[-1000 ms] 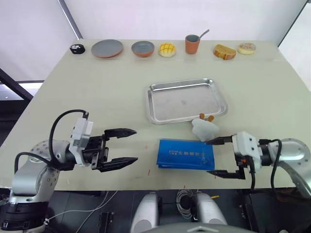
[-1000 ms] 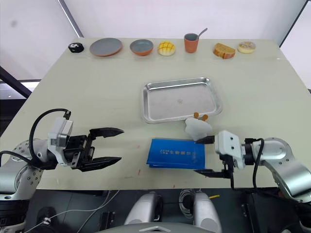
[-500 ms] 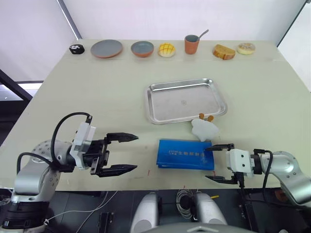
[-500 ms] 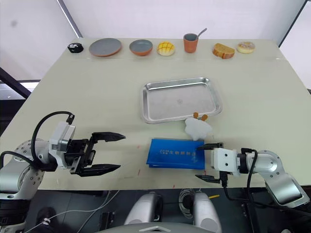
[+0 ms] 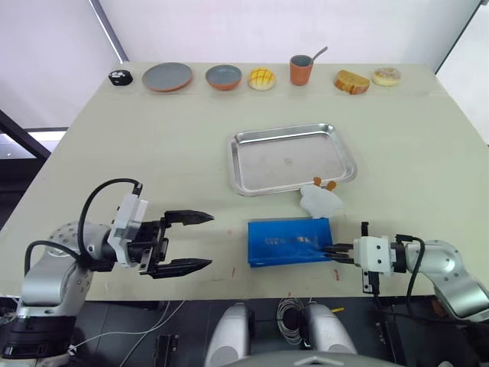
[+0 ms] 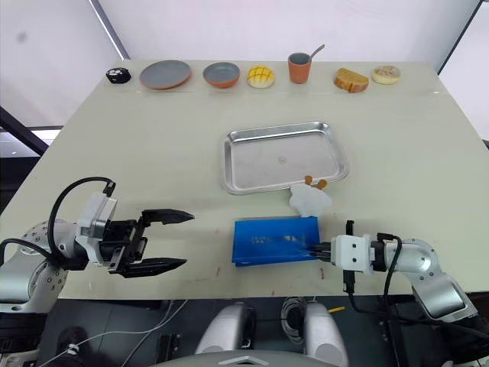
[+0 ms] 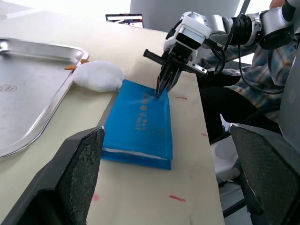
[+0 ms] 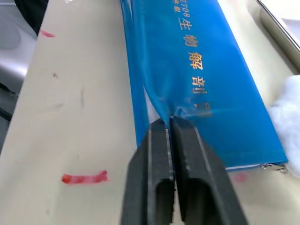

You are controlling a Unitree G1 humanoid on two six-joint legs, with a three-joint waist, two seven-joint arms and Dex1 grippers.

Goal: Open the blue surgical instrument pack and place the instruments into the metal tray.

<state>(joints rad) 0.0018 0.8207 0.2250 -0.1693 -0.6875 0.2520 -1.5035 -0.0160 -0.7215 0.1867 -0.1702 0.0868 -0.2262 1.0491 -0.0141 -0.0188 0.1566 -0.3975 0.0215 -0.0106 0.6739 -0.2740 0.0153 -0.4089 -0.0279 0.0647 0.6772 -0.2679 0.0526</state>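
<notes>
The blue surgical instrument pack (image 5: 286,241) lies closed near the table's front edge, gold print up. My right gripper (image 5: 330,248) is at its right end, shut on a pinched fold of the blue cover (image 8: 197,70), which puckers at the fingertips (image 8: 161,136). My left gripper (image 5: 205,241) hovers wide open to the left of the pack, with nothing between its fingers. The metal tray (image 5: 294,128) sits empty behind the pack. The instruments are hidden.
A white wad with orange bits (image 5: 321,201) lies between tray and pack, touching the pack's far right corner. Along the far edge stand a grey plate (image 5: 168,76), a bowl (image 5: 224,76), a bun (image 5: 262,77), an orange cup with a spoon (image 5: 302,69) and pastries (image 5: 352,81).
My right gripper has swung in to the pack's right end and shut on its cover; that end now stands slightly raised and shifted. The left gripper has barely moved.
</notes>
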